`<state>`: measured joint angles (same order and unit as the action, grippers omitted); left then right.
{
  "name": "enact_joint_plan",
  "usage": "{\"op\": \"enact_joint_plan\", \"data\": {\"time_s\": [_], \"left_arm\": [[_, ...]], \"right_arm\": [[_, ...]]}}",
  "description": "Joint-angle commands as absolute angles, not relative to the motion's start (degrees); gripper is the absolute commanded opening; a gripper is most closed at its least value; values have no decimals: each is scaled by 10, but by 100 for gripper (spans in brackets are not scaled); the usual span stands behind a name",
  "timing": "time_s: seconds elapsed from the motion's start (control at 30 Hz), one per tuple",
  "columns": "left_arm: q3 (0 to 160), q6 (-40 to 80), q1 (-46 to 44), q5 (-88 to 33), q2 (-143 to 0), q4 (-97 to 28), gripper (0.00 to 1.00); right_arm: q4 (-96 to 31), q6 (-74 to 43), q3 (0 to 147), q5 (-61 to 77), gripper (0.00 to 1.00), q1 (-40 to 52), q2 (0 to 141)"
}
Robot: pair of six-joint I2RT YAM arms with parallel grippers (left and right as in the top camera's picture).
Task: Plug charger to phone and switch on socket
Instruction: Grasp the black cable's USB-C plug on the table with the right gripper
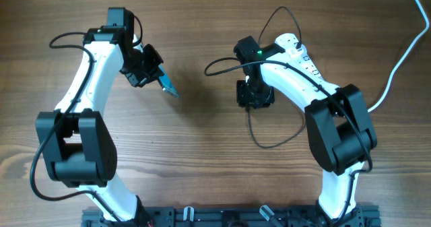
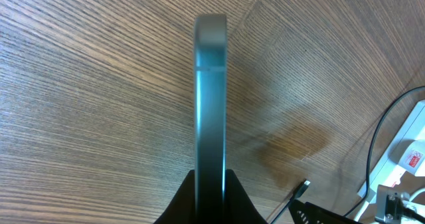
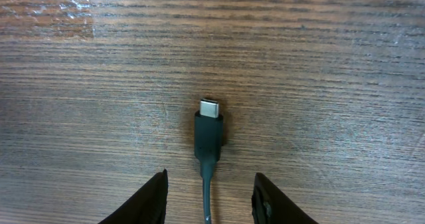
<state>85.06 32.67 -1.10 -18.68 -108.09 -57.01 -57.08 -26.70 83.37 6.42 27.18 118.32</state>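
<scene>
My left gripper is shut on the phone and holds it on edge above the table. In the left wrist view the phone shows as a thin teal-grey edge between the fingers. My right gripper is open and straddles the charger's thin black cable. The connector tip lies flat on the wood just ahead of the fingers. From overhead, the right gripper hides the tip, and the cable loops on its near side. The white socket lies partly under the right arm.
The thick white cord runs off the back right corner. In the left wrist view, the connector tip and a corner of the socket with a red mark sit at the lower right. A wooden table lies beneath.
</scene>
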Motion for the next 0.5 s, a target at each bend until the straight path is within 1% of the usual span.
{"op": "enact_joint_plan", "data": {"time_s": [0.0,0.13,0.27,0.37,0.47], "left_arm": [[857,333,-7,-185,-1058,-571,4],[857,333,-8,-186,-1058,-570,4],[857,333,-8,-186,-1058,-570,4],[857,333,-8,-186,-1058,-568,4],[857,333,-8,-186,-1058,-567,4]], "right_arm": [[-569,-262,824,64,40,272,1193],[-554,-272,801,64,36,272,1194],[-540,-272,794,64,36,272,1195],[-532,-289,793,64,29,273,1198],[-532,-302,790,48,26,281,1198]]}}
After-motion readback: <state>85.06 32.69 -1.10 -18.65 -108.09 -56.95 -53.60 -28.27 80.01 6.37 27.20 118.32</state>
